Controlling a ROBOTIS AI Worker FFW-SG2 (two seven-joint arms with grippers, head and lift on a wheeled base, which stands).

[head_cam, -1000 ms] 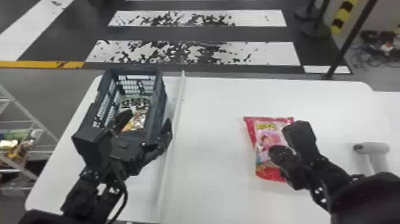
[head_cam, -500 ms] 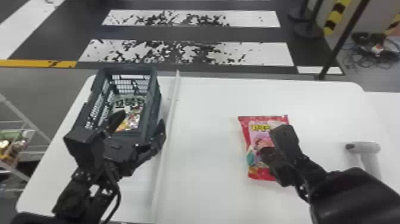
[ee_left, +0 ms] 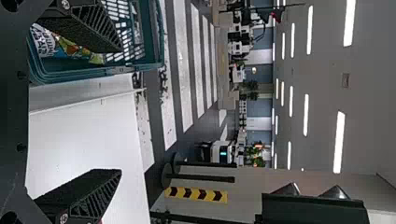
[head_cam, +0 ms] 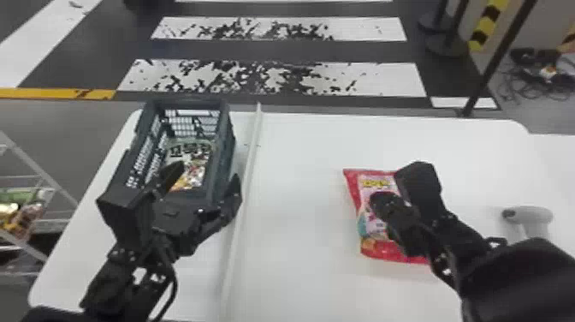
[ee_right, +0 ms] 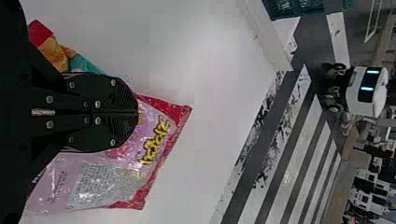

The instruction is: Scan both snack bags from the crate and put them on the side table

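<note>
On the tabletop, a red snack bag lies beneath the closed fingers of the right gripper, grip uncertain; the left gripper spreads empty fingers by the crate holding the second bag. Both probably await scanning and placing.

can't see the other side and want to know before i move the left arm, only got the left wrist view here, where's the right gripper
Observer: The right gripper is at the red and pink snack bag, which lies on the table.

Operator: ok, open or shut

Observer: Shut; its fingers meet side by side. I can't tell whether any of the bag is caught between them.

Operator: and where's the scanner, is it in that gripper

Observer: No, the grey scanner is on the table, to the robot's right of the bag.
</note>
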